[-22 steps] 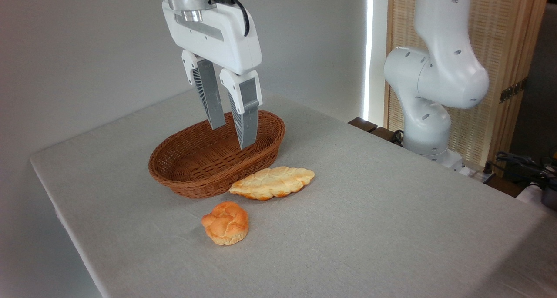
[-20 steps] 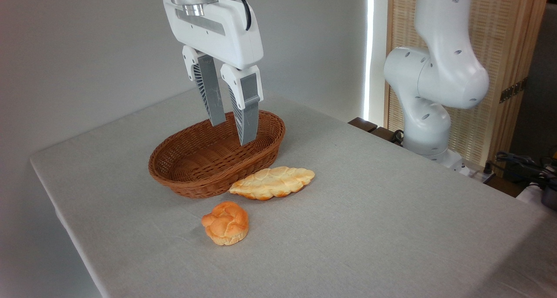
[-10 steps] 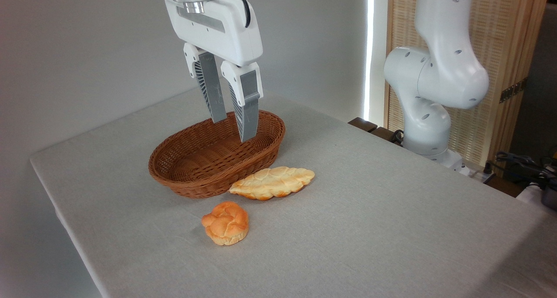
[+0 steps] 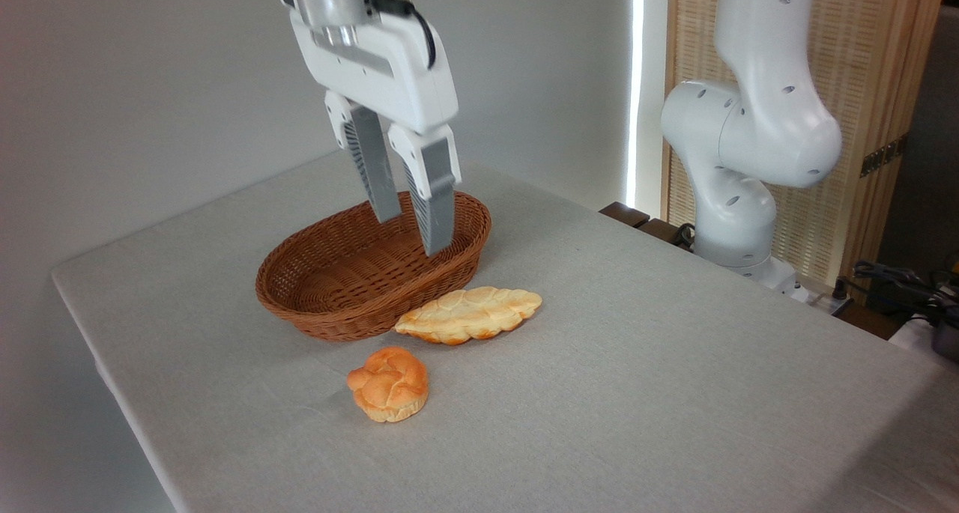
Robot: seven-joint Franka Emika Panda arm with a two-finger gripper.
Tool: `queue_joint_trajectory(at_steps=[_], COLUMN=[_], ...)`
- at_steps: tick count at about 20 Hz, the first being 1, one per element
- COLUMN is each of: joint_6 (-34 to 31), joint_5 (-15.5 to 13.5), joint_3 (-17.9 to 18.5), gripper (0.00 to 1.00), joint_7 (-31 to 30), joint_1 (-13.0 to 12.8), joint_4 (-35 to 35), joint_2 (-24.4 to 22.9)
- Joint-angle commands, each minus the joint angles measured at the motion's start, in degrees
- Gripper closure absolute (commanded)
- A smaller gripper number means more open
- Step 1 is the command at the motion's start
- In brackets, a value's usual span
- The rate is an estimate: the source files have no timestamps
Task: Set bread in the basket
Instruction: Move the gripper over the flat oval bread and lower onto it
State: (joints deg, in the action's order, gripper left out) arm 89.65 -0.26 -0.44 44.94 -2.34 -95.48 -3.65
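The bread, a long pale golden braided loaf, lies flat on the table just right of and in front of the basket. That basket is oval brown wicker and holds nothing. My gripper hangs in the air in front of the basket's far right end, above and behind the bread. Its two grey fingers point down with a gap between them, open, with nothing held.
A small round orange knotted bun sits nearer the camera, below the loaf. The arm's white base stands off the table's far right edge. The grey cloth-covered table stretches right and forward.
The gripper has shifted slightly to the right and down. Bread, bun and basket have not moved.
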Motion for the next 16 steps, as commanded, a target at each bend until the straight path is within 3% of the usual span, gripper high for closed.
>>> queue_joint_trajectory(at_steps=[1, 5, 10, 13, 16], joint_6=[5.69, 9.93, 10.63, 11.07, 13.88], joint_5=[-0.09, -0.09, -0.18, -0.79, -4.13], joint_3=[0.26, 0.26, 0.26, 0.26, 0.26], gripper=[0.0, 0.0, 0.0, 0.0, 0.0], joint_7=[2.87, 12.69, 29.93, 30.38, 30.47], joint_1=[-0.21, -0.29, -1.26, -3.28, -3.9], joint_4=[-11.44, -22.88, -29.05, -31.86, -34.76], joint_2=[-6.17, -12.42, -13.66, -13.49, -13.49])
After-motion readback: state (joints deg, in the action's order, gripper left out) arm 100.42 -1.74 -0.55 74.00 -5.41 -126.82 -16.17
